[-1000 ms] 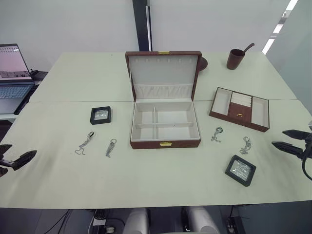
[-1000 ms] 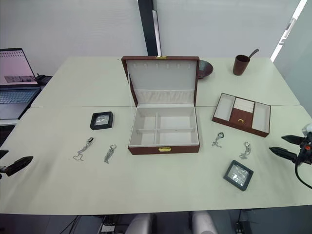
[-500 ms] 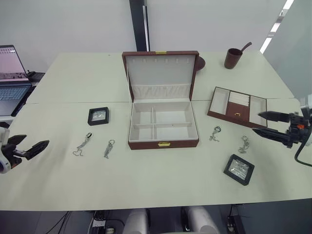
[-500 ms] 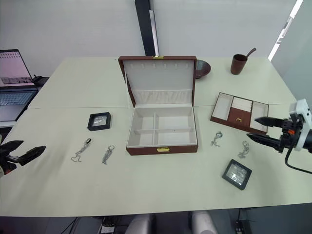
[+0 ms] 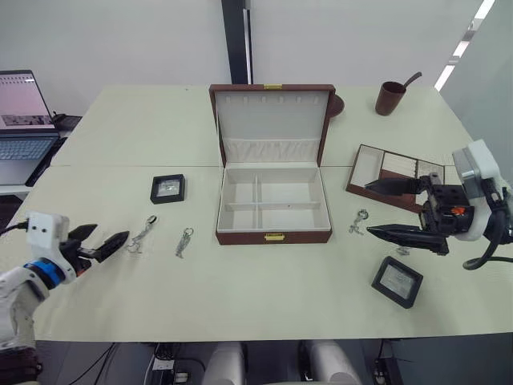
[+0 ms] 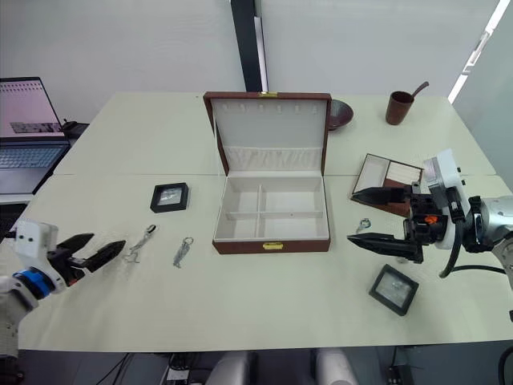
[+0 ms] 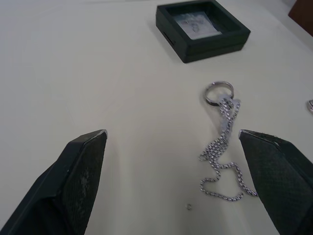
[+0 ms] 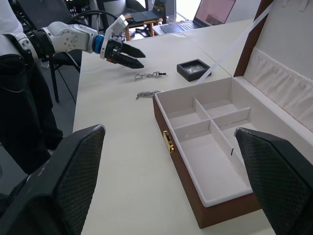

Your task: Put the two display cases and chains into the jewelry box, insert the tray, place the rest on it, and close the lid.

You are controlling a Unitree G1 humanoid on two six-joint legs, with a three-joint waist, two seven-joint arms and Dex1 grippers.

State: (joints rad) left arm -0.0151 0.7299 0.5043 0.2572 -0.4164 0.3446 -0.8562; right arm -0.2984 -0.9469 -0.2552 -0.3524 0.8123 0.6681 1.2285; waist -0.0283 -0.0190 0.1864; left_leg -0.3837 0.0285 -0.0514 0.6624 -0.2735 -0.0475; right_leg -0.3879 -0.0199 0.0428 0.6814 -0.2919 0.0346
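Note:
The jewelry box (image 5: 273, 237) stands open at mid-table, its lid (image 5: 272, 116) upright and its cream compartments bare. One display case (image 5: 167, 188) lies to its left, another (image 5: 397, 281) at the front right. Two chains (image 5: 143, 235) (image 5: 183, 241) lie left of the box, and two chains lie right of it. The tray (image 5: 365, 168) sits at the right, partly behind my right gripper (image 5: 369, 208), which hangs open over those chains. My left gripper (image 5: 111, 234) is open just short of the leftmost chain (image 7: 222, 147), with the left case (image 7: 203, 29) beyond it.
A laptop (image 5: 20, 112) stands at the table's far left edge. A brown cup with a spoon (image 5: 390, 96) and a dark bowl (image 5: 335, 104) sit at the back right, behind the lid.
Both arms have swung inward over the table. The left gripper now nears the leftmost chain, and the right gripper now sits in front of the tray. No object has moved.

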